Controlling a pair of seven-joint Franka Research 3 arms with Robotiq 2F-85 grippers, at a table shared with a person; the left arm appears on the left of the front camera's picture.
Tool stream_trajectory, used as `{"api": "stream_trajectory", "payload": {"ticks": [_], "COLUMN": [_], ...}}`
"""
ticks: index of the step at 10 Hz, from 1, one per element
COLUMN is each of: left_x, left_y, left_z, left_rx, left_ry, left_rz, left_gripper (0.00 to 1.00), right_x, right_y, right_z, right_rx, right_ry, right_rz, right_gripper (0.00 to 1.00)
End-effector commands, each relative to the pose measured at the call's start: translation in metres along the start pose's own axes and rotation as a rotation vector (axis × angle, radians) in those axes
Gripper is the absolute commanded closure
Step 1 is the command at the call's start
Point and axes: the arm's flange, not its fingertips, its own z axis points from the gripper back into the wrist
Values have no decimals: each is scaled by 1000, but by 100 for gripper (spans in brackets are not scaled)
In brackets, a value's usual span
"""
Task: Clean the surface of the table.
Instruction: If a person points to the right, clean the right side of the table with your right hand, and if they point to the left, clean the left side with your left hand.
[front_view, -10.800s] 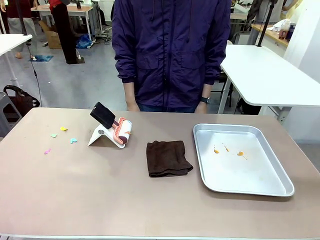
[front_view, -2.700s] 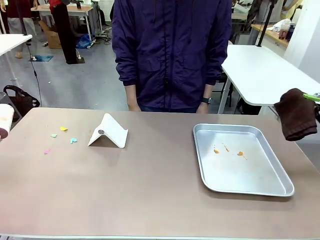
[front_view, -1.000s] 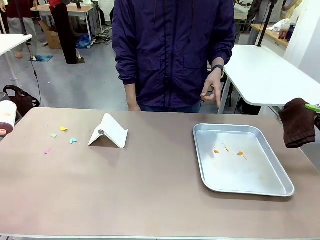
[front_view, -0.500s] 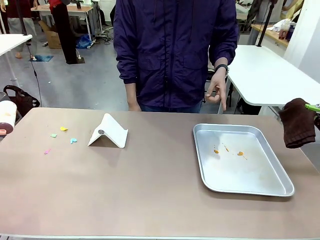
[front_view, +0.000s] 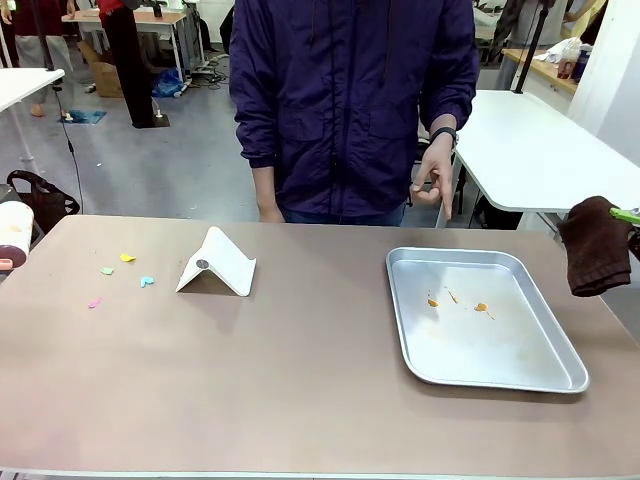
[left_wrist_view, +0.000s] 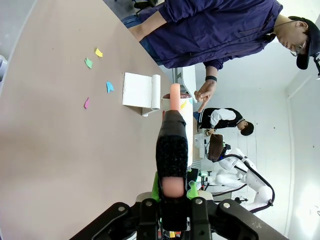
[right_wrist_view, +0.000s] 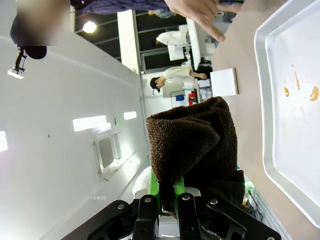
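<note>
The taupe table (front_view: 300, 370) carries several coloured paper scraps (front_view: 127, 258) near its left end. My left gripper (left_wrist_view: 172, 187) is shut on the black handle of a lint roller (left_wrist_view: 172, 145), held above the table's left edge; the roller's head (front_view: 12, 235) shows there in the front view. My right gripper (right_wrist_view: 166, 192) is shut on a dark brown cloth (right_wrist_view: 195, 145), which hangs off the table's right end (front_view: 597, 245), apart from the top.
A steel tray (front_view: 420, 355) with small orange stains (front_view: 480, 308) lies right of centre. A white folded stand (front_view: 217, 263) sits left of centre. The person stands at the far edge, one hand (front_view: 432, 185) raised above the tray's far end, a finger pointing down.
The person's hand, which hung at their side, has been raised with a finger pointing downward. Both grippers have picked up what they hold.
</note>
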Motion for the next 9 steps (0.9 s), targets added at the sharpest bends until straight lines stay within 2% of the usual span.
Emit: {"api": "stream_trajectory", "payload": {"ticks": [1,2,4,9], "left_x": [0,0,0,0], "left_y": [-1,-1,-1,-1], "left_z": [3,3,3,3], "left_rx": [-9,-9,-9,-9], "left_ry": [10,10,10,10], "left_rz": [-10,-10,-10,-10], "left_gripper": [100,100,100,100], "right_x": [0,-2,9,39], "right_y": [0,5,15,20], "right_z": [0,-11,-49,-138], "right_rx": [0,-53,-255,-835], "right_ry": [0,-39,-158,-273], "right_rz": [0,33,37,81], "right_gripper": [87,87,87,87]}}
